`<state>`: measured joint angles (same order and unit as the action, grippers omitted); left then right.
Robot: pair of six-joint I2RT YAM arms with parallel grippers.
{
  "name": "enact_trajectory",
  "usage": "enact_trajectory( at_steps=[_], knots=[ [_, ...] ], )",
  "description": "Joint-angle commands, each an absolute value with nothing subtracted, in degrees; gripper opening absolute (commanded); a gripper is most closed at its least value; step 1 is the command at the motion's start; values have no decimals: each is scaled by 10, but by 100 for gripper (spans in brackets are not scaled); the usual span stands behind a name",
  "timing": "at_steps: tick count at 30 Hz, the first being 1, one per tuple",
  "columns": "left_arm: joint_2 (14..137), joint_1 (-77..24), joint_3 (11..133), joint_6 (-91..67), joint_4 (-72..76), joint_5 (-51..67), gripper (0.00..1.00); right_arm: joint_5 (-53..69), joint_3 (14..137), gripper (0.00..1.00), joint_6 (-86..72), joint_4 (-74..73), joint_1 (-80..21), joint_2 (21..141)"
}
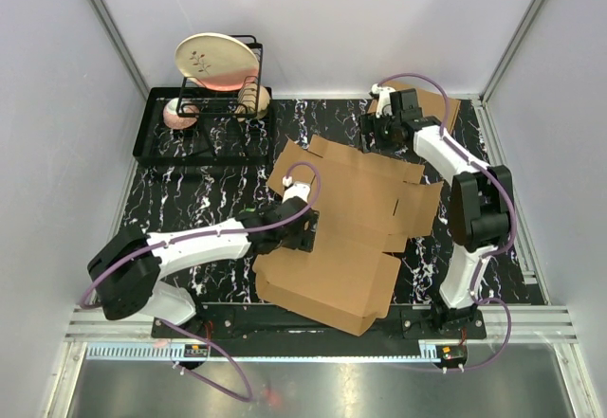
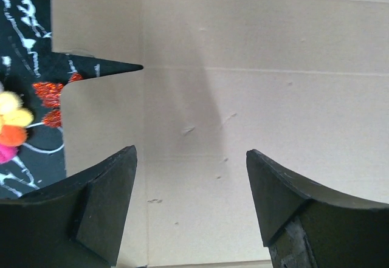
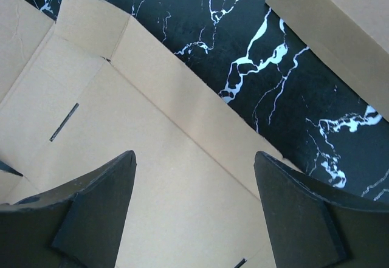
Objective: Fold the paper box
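Paper box (image 1: 351,219): it lies as an unfolded sheet mid-table on the marbled black mat (image 1: 190,200), between the two arms.
Left gripper (image 1: 302,227): it is spread and empty over the sheet's left edge, probably placed to catch a side flap.
Right gripper (image 1: 377,136): it is parted and holds nothing at the far edge, likely lined up with the far flap.
Top view only: a dish rack (image 1: 228,91) holding a plate (image 1: 216,61) at far left, and a made-up cardboard box (image 1: 446,105) behind the right arm.
Left wrist only: a notch (image 2: 103,67) cut between flaps, with unidentifiable coloured bits beside it.
Right wrist and top view: a narrow slot (image 3: 64,122) in the panel.
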<state>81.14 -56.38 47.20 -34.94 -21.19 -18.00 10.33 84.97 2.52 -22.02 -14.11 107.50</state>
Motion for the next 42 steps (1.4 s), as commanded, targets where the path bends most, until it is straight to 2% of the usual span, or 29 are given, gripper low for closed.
enact_trajectory(
  at_steps=[1,5,17,38,42],
  knots=[
    [811,-562,449,-366,-141,-114,75,170,889,84,85,-199,-126,1105],
    [810,-564,404,-392,-82,-66,71,217,909,77,75,-197,-100,1143],
    [888,-565,401,-408,-77,-40,61,226,937,73,86,-183,-101,1194],
    [937,-570,367,-425,-81,-50,58,178,1027,73,105,-211,-101,1281],
    [939,-570,360,-429,-81,-52,58,191,1020,62,108,-217,-102,1275]
  ],
)
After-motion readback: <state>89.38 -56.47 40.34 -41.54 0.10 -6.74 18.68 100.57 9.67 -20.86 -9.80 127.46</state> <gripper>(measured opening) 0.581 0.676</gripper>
